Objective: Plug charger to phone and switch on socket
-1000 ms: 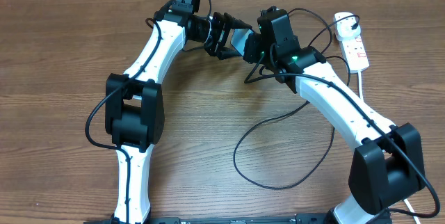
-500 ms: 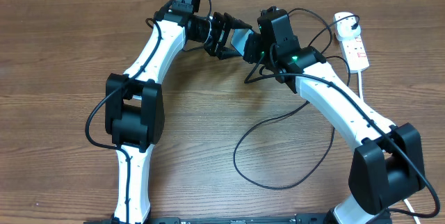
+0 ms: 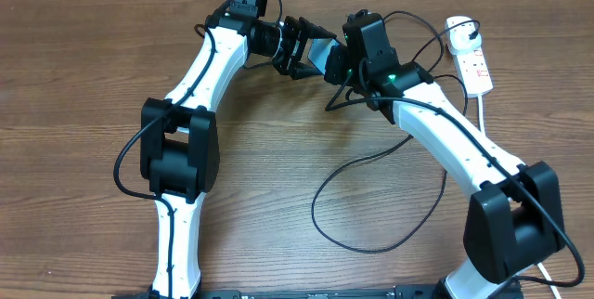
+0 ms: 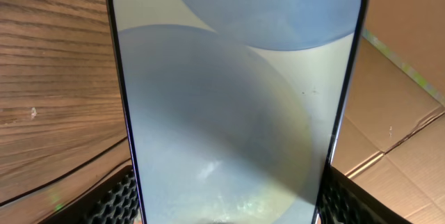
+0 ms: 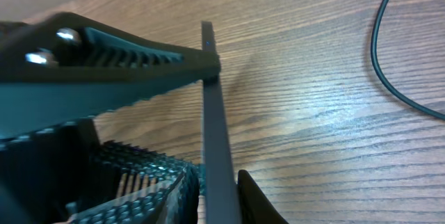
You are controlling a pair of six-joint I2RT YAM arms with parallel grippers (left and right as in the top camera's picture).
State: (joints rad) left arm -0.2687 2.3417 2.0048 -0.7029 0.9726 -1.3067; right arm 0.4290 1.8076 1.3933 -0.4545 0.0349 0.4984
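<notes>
Overhead: the left gripper (image 3: 299, 46) holds the phone (image 3: 322, 56) above the surface (image 3: 74, 76), close against the right gripper (image 3: 342, 69). The charger (image 3: 313, 208) loops near the right arm, and the socket (image 3: 471, 56) lies far right.
Left wrist: jaws clamp the phone's sides.
Right wrist: jaws narrow, flanking the phone's edge; I cannot tell whether they grip it.

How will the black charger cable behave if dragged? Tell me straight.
Probably floppy: the charger cable lies in loose loops on the table, so it would likely sag and trail rather than hold shape. Likely light, being so thin. Dragged, its loop might snag on the right arm.
</notes>
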